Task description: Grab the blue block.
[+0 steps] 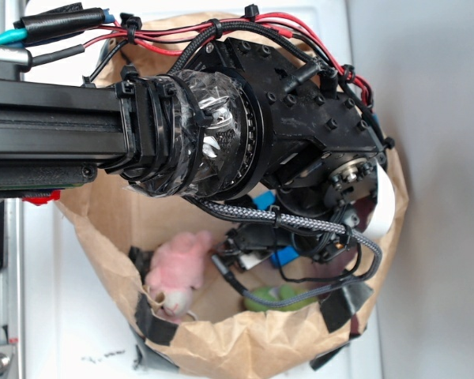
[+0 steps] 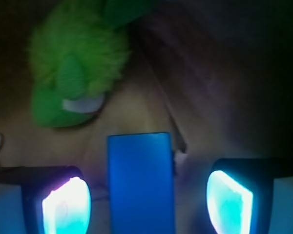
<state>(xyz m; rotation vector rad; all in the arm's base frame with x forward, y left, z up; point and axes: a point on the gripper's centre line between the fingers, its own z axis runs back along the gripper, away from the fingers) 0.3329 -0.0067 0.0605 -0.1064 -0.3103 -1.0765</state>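
So the arm is reaching down into the brown paper bag [image 1: 221,347], and on the wrist cam the blue block [image 2: 140,183] lies flat on the bag floor right between the two fingers [image 2: 67,207], which are spread wide apart and not touching it. Green plush toy [image 2: 75,68] sits just beyond the block's far end. Pink plush toy [image 1: 180,267] is off by the bag wall, not hidden by the arm

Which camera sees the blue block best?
The wrist view: the blue block fills the middle, lying between the open pincer's fingers. In the exterior view the arm hides nearly all of it, leaving small blue bits.
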